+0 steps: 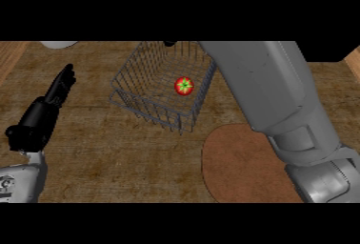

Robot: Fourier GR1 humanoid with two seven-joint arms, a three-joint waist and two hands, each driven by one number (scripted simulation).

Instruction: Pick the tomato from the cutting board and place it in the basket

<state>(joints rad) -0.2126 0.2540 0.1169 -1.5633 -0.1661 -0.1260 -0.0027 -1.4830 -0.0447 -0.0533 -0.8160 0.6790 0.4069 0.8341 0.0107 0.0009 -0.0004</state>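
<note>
The right forearm (274, 90) reaches far across the tabletop (105, 152), and almost all of its hand is lost beyond the basket's far rim; only a small black tip (169, 43) shows there, so whether those fingers are straight or curled cannot be told. That same arm covers the right part of the round brown cutting board (239, 167), whose near edge is also cut off. The wire basket (151, 102) has its far rim sliced away at the top. A pale rounded thing (60, 44) at the far left is mostly cut off and cannot be identified. The left forearm (17, 183) runs out at the near left corner.
</note>
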